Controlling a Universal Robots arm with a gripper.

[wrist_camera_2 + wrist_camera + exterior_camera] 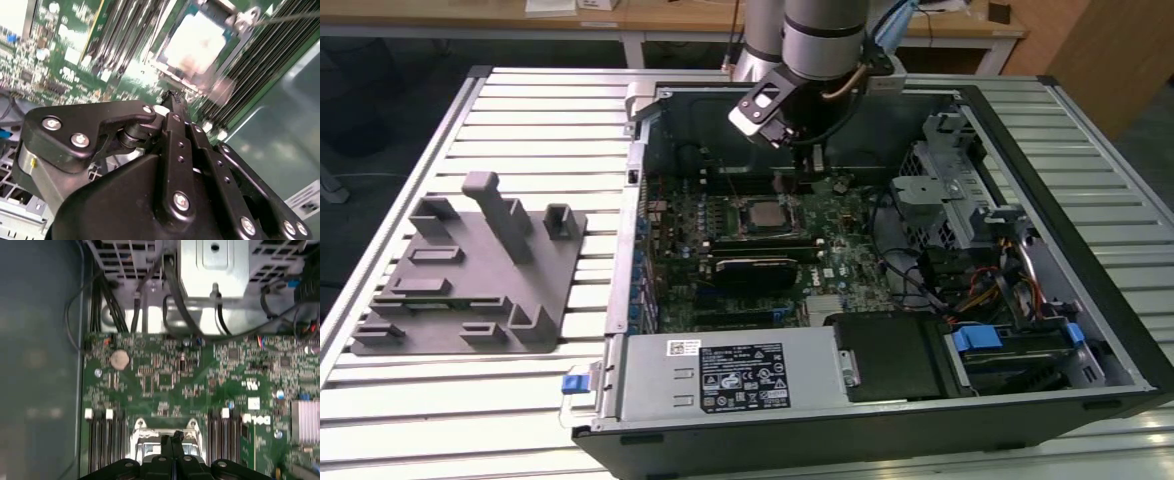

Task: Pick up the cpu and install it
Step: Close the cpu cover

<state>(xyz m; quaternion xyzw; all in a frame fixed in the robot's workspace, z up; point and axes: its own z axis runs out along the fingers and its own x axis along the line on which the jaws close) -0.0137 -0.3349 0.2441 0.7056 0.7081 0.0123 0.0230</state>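
Cpu [197, 40] looks seated in the socket [140, 426] already; gripper [173, 100] hovers just above, jaws pinched shut w/ nothing held. Locked down? Can't tell.

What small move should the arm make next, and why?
Probably lift the gripper straight up a little: the cpu appears to lie in its socket already, and the jaws look shut on nothing just above it.
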